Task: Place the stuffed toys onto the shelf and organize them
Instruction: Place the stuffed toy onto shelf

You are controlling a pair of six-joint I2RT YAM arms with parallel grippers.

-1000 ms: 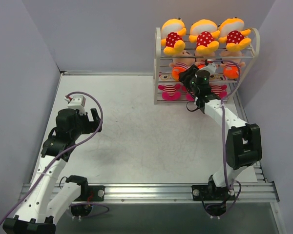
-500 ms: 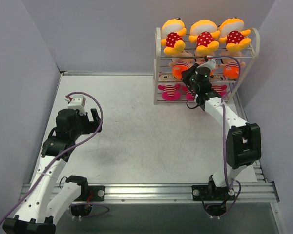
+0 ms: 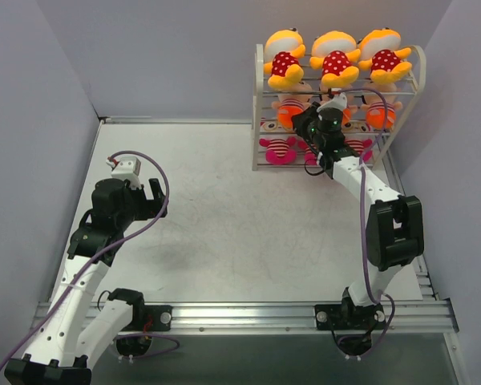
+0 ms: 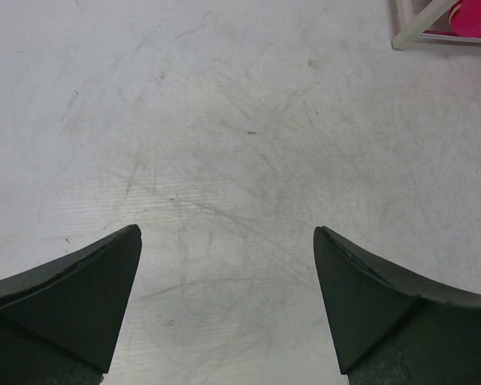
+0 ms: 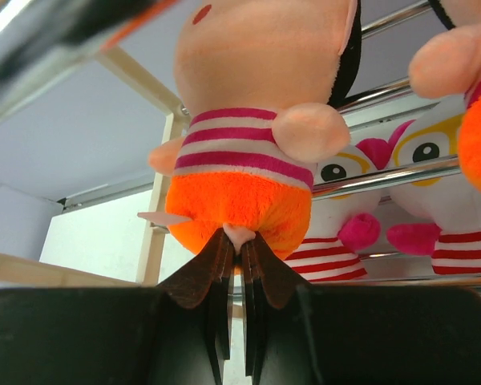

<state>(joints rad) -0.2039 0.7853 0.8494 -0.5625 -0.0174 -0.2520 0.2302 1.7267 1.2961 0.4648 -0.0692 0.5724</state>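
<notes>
Right gripper pinched shut on a small peach nub beneath the orange bottom of the peach-faced doll, at the middle tier of the shelf, above the pink-striped dolls on the tier below. Push the doll fully over the shelf's rods, seat it upright, then release without dragging the nub. Left gripper spread wide, holding nothing, well apart from the shelf. No brand, label or writing legible.

No text, label, brand, number or sign can be read on the stuffed toys, the white wire shelf, the robot arms or the scuffed desk.
</notes>
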